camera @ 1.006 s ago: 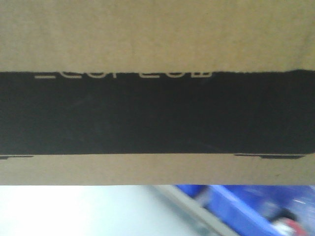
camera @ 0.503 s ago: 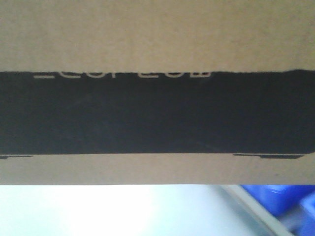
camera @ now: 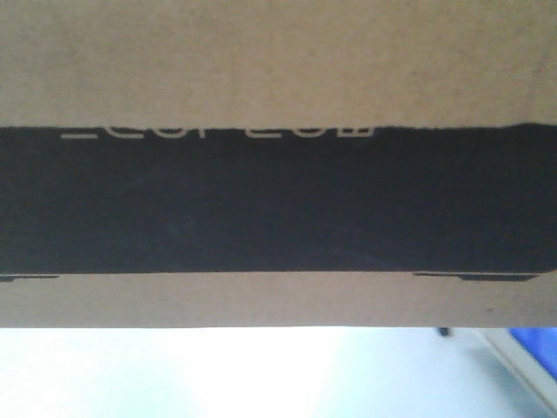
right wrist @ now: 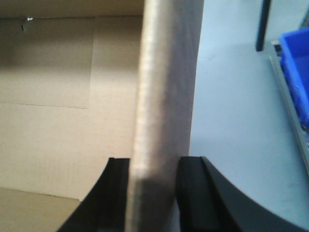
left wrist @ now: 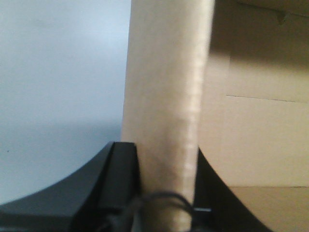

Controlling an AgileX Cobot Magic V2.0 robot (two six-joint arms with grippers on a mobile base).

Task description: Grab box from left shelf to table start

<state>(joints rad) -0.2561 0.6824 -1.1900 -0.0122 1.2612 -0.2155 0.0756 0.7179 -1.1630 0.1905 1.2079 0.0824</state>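
Note:
The box, brown cardboard with a black panel and white lettering, fills most of the front view. My left gripper is shut on one upright cardboard wall of the box, one black finger on each side. In the same way my right gripper is shut on the opposite wall. Both wrist views show the box's open inside beside the gripped wall. The white table lies below the box. The left shelf shows only as a grey metal rail at the lower right.
A blue plastic bin sits behind the grey rail at the right edge of the right wrist view, and its corner shows in the front view. A dark post stands at the top. White surface spreads beside the left gripper.
The box stays fixed in the front view while the background slides right: the blue bins and grey rail have moved toward the right edge, and more white table shows under the box.

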